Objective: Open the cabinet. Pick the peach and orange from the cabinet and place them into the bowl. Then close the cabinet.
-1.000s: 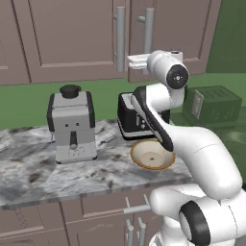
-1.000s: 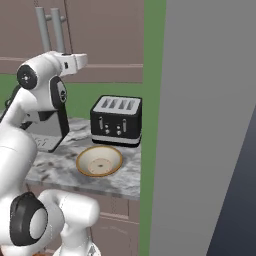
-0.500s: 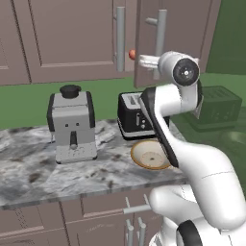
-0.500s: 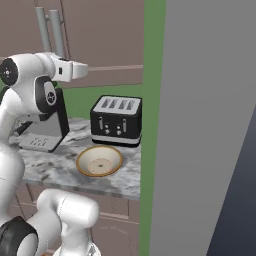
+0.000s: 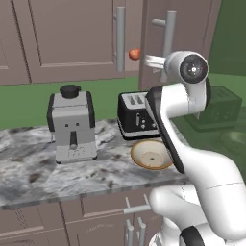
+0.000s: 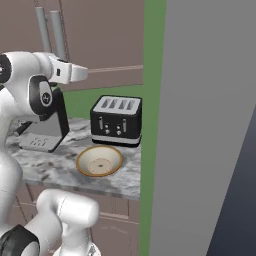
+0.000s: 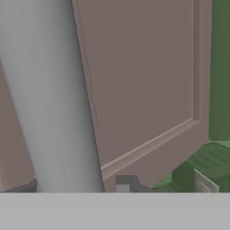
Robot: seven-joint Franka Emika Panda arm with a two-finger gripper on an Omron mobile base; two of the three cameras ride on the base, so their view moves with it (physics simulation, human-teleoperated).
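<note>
So the arm is reaching up at the cabinet [image 5: 72,33], with the gripper [image 5: 144,60] right by the right door's handle [image 5: 168,31]. From the hand camera that handle [image 7: 54,99] is a fat grey bar up close, running top to bottom along the left side, with the mauve door panel [image 7: 143,76] behind it. Fingers look clamped together on the handle, though the tips themselves are mostly hidden, so I'm going by how tight against the bar the hand sits. The right door is swung out a little at an angle, the left door is flat and closed with its own bar handle [image 5: 120,38]. In the gap between the two doors, just beside the gripper, there's a small round reddish thing, that's the peach [image 5: 135,54], sitting inside at about the height of the hand. Can't see the orange from here. Down on the marble counter [image 5: 29,178] the bowl [image 5: 151,154] sits near the front edge, tan rim, cream inside, nothing in it. The black toaster [image 5: 137,115] is right behind it, and a grey coffee machine [image 5: 71,126] stands well off to its left. From the right camera the bowl [image 6: 99,161] is in front of the toaster [image 6: 116,121] too, close but not touching.
</note>
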